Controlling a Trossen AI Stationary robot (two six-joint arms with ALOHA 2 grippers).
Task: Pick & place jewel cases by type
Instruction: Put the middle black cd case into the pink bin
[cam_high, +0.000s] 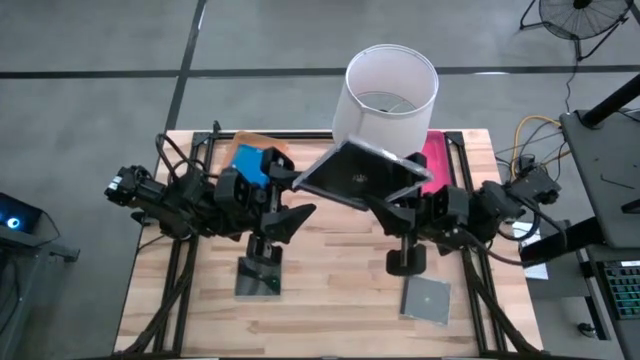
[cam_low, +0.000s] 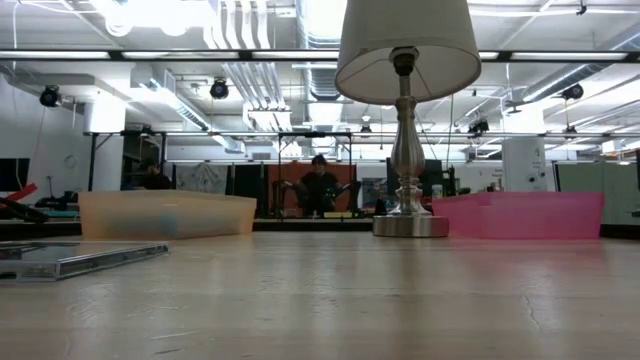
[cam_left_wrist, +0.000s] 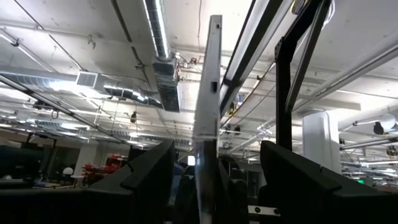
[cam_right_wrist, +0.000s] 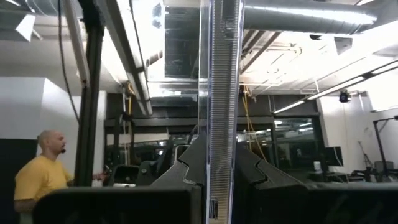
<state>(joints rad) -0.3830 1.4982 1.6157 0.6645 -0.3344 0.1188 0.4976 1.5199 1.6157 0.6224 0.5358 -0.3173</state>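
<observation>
Table: a pale wooden tabletop (cam_high: 330, 290) on a dark frame, seen from above with both arms reaching over it.
Lamp: a table lamp with a white shade (cam_high: 391, 92) stands at the far edge, between the two trays; the low view shows its silver stem and round base.
Held case: a dark grey square jewel case (cam_high: 357, 175) is lifted high above the middle of the table, tilted, just in front of the lamp.
Left gripper (cam_high: 288, 178): its fingers stand apart on either side of the held case's edge (the left wrist view shows a gap on each side), so it is not clamped.
Right gripper (cam_high: 408, 190): clenched on the opposite edge of the same case; in the right wrist view the case's ribbed edge rises straight out from between its fingers.
Orange tray (cam_high: 258, 146): translucent, at the far left, partly hidden by the left arm.
Blue case: a bright blue jewel case (cam_high: 250, 162) lies in the orange tray.
Pink tray (cam_high: 438, 158): at the far right, beside the lamp.
Loose cases: one grey case (cam_high: 259, 276) lies flat on the near left of the table, another grey jewel case (cam_high: 426, 298) on the near right, well apart.
</observation>
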